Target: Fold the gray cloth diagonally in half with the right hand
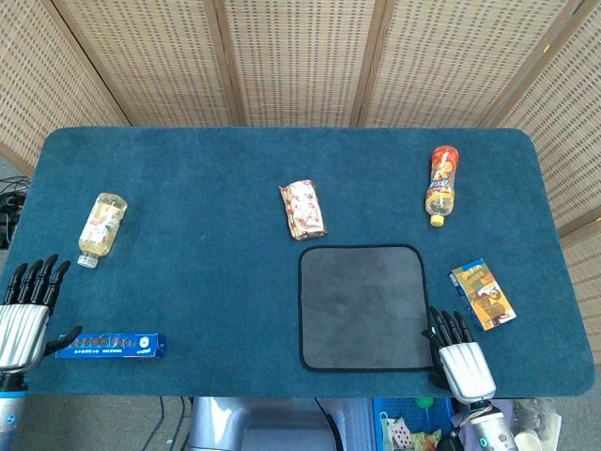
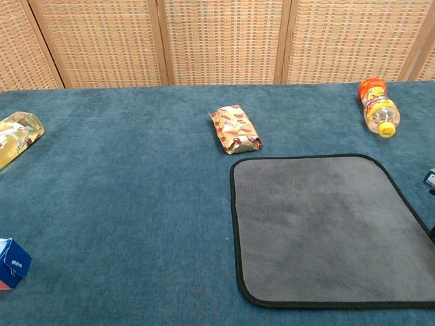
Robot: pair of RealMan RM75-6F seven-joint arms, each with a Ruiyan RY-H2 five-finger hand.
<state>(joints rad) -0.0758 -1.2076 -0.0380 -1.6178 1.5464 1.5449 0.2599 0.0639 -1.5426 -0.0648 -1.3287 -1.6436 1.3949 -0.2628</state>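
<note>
A: Where is the gray cloth (image 1: 364,307)?

B: It lies flat and unfolded on the blue table (image 1: 207,272), right of center and close to the near edge. It is square with a dark border. The chest view shows it fully spread, no corner lifted.

A: And the right hand (image 1: 460,355)?

B: It sits at the near edge of the table, just beside the cloth's near right corner. Its dark fingers point up toward the cloth's right edge, spread apart and holding nothing. Whether the fingertips touch the border, I cannot tell from the head view.

A: The left hand (image 1: 23,315)?

B: Far across the table at the near left corner, fingers apart and empty. A blue box (image 1: 111,346) lies just to its right.

A: What else is around the cloth?

B: A wrapped snack packet (image 1: 303,209) lies just beyond the cloth's far left corner. A yellow-capped bottle (image 1: 442,183) lies on its side past the far right corner. A small colorful carton (image 1: 483,294) lies to the cloth's right, near the right hand. A pale yellow bottle (image 1: 100,228) lies far off on the left.
</note>
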